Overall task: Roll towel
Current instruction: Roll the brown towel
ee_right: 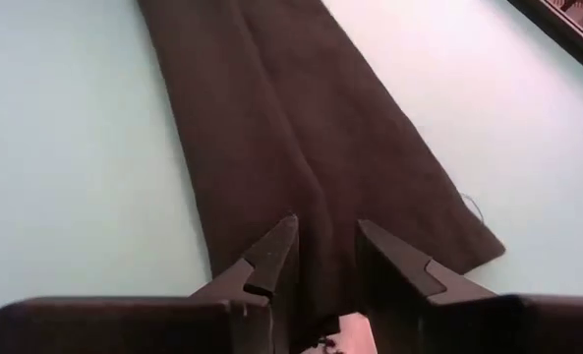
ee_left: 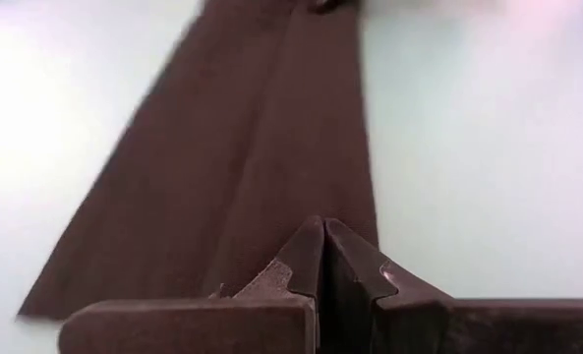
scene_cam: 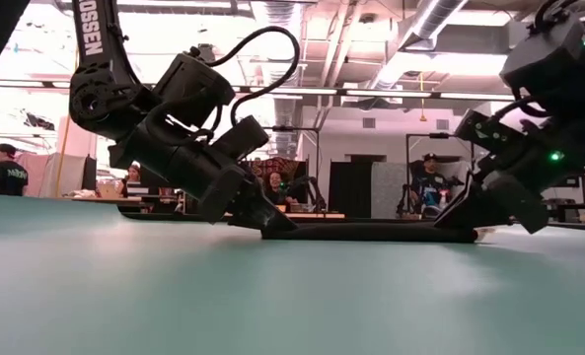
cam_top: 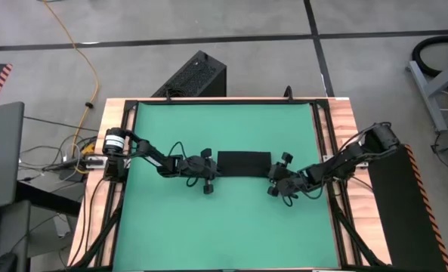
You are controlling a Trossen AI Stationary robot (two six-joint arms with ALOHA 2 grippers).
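Observation:
The black towel [cam_top: 244, 162] lies as a flat folded rectangle in the middle of the green table [cam_top: 208, 234]. In the low view it is a thin dark strip [scene_cam: 371, 232] on the mat. My left gripper [cam_top: 211, 172] is low at the towel's left end, toward its near corner, with its fingers shut [ee_left: 322, 241]. My right gripper [cam_top: 273, 180] is low at the towel's right end, toward the near side. Its fingers [ee_right: 325, 258] stand a narrow gap apart with cloth between them. My left gripper meets the towel's left end [ee_left: 301, 211] slanting down from the table's left, fingertips together at table height [scene_cam: 278, 225]. The gripper hides the end's edge, so I cannot tell how many layers it has. The towel stays flat on the table. My right gripper pinches the towel's right end [ee_right: 320, 211] between its two fingers, where a lengthwise crease runs into the gap. It comes slanting down from the table's right, along the towel. The edge is hidden behind the fingers. The towel lies flat on the table.
Bare green mat lies on the near and far sides of the towel. A black ribbed box [cam_top: 196, 75] stands on the floor beyond the table's far edge. A dark strip [cam_top: 405, 204] lies along the right side. People sit in the room behind [scene_cam: 428, 182].

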